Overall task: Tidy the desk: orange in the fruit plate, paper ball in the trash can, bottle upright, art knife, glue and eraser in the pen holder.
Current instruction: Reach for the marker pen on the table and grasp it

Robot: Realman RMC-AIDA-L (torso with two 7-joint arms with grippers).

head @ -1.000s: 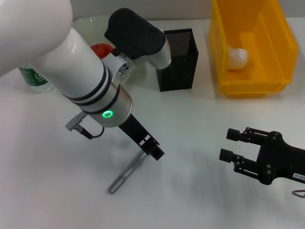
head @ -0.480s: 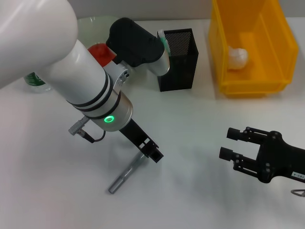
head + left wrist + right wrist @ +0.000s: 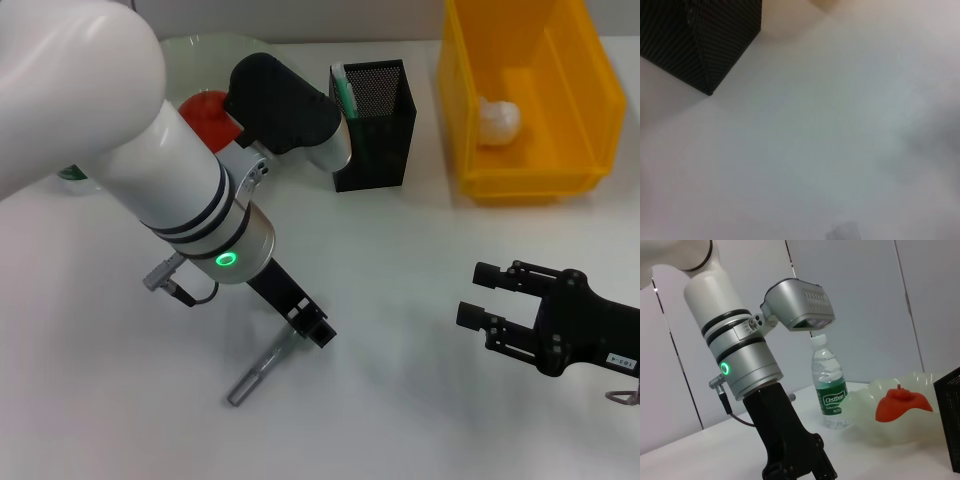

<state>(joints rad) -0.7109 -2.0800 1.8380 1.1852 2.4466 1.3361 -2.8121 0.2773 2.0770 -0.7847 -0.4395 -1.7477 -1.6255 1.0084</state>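
Observation:
The grey glue (image 3: pixel 258 372) lies on the desk (image 3: pixel 400 280). My left gripper (image 3: pixel 310 325) stands open over its upper end, also seen in the right wrist view (image 3: pixel 800 471). The orange (image 3: pixel 203 110) (image 3: pixel 902 402) rests in the fruit plate (image 3: pixel 205 45) (image 3: pixel 865 405). Behind my left arm the bottle (image 3: pixel 72 177) is mostly hidden; it stands upright (image 3: pixel 830 390). The art knife (image 3: pixel 343 85) sticks out of the pen holder (image 3: pixel 378 140) (image 3: pixel 695 40). The paper ball (image 3: pixel 497 120) lies in the trash can (image 3: pixel 580 120). My right gripper (image 3: pixel 478 295) is open at the front right. No eraser is in view.
The pen holder stands between the fruit plate and the trash can at the back of the desk. My left arm's white forearm (image 3: pixel 120 170) covers the back left. Bare tabletop lies between the two grippers.
My left arm has lowered slightly toward the glue's upper end, uncovering the art knife in the pen holder. The glue has not moved. The right gripper has barely moved.

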